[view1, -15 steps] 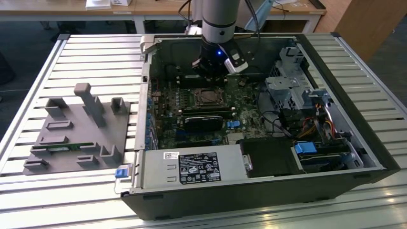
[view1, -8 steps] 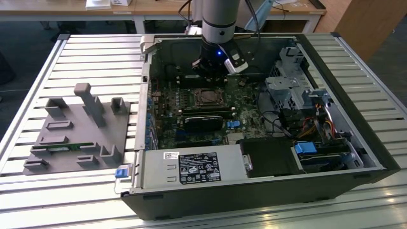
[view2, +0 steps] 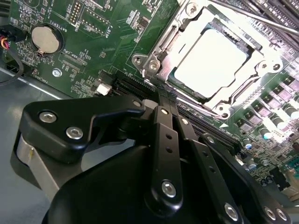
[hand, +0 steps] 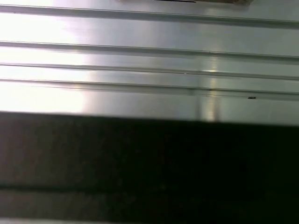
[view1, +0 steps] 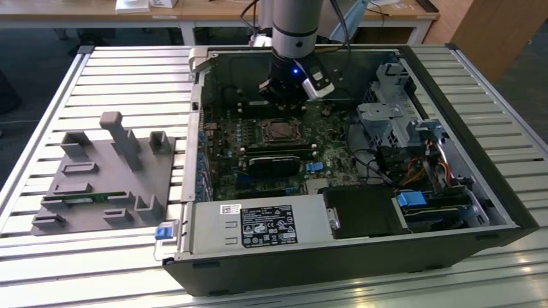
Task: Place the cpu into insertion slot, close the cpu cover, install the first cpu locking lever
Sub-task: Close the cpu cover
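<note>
Slatted aluminium table (view1: 51,83) is carrying the open computer case (view1: 479,167). Inside it, on the green motherboard (view2: 117,28), the insertion slot (view2: 161,53) is holding the cpu (view2: 210,63), with the cpu cover (view2: 187,28) lying closed around it. Just beside the slot, the claw (view2: 163,99) is hovering with fingers pressed together, empty. To seat the lever well, pressing down steadily beside the cover seems wise.

Computer case (view1: 445,212) lying open on slatted table (view1: 128,70). Fixture block (view1: 107,173) sitting at the case's 9 o'clock in the exterior view. Inside: cpu (view2: 210,63) sitting in insertion slot (view2: 233,44); cpu cover (view2: 161,51) lying over it; gripper (view2: 166,95) hovering just beside.
</note>
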You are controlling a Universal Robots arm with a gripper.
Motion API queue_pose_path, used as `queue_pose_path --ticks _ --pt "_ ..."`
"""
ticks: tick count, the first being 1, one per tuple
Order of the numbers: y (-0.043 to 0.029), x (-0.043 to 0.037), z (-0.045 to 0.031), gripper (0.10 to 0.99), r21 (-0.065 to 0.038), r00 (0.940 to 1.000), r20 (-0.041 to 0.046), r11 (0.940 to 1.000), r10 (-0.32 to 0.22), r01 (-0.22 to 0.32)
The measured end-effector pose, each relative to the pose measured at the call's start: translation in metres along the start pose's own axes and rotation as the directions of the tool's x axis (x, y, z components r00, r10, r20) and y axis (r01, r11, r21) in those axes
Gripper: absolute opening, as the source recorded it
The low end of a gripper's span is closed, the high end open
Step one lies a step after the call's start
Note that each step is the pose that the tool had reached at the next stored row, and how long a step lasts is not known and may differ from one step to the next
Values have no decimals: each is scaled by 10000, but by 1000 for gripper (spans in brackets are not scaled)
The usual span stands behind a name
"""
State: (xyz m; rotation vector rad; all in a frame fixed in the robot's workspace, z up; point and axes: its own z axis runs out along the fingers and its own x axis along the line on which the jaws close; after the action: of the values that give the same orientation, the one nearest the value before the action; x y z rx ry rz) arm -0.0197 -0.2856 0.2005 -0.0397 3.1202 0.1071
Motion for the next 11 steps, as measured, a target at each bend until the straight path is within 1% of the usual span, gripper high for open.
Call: queue_pose_path --ticks 6,11 --pt "4 -11 2 106 248 10000 -8 9997 -6 7" --pt "13 -20 11 106 326 10000 -11 9995 -6 6"
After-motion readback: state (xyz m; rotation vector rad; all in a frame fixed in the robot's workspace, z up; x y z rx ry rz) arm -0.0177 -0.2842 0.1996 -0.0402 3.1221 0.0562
